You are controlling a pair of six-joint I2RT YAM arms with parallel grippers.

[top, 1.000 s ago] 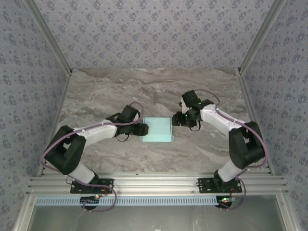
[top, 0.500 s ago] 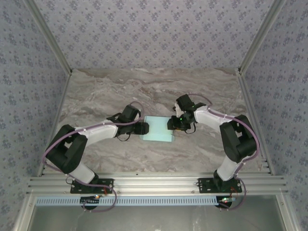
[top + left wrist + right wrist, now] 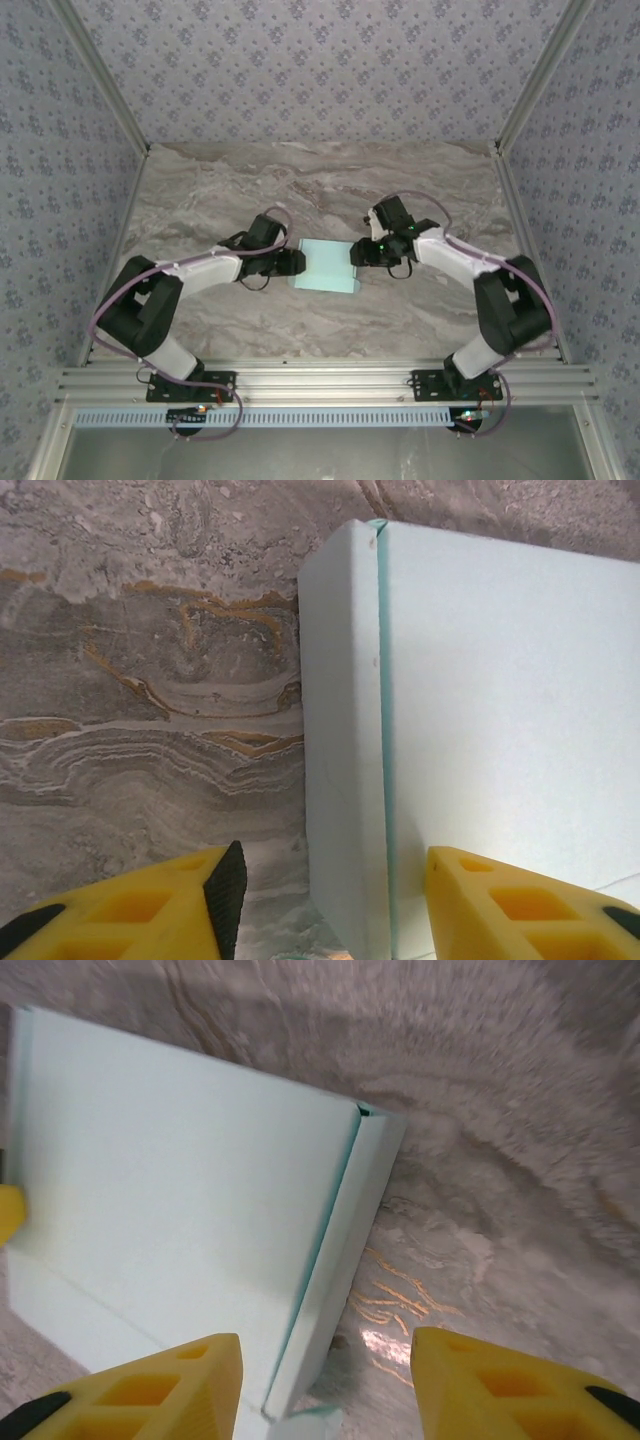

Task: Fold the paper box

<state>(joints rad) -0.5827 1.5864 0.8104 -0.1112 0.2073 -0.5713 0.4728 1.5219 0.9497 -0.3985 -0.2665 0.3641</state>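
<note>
Since the paper box (image 3: 328, 266) is thin turquoise card, I judge it light, springy at its creases and quick to skid on the polished marble worktop (image 3: 200, 200). It therefore wants bracing from both ends rather than a push from one.

At the box's left end the left jaws stand about half open and straddle its upright left end wall (image 3: 340, 730). One yellow finger (image 3: 150, 905) hangs over the worktop just outside the box and the other finger (image 3: 520, 900) over its top panel. Neither visibly presses the card.

The box itself lies closed and flat-topped in the middle of the worktop, between the two arms.

At its right end the right jaws mirror this, parted about as wide across the right end wall (image 3: 340, 1280) and holding nothing.

The folded end edges, where the card seems doubled, look the stiffest place to pinch; the broad top panel would likely dent.
</note>
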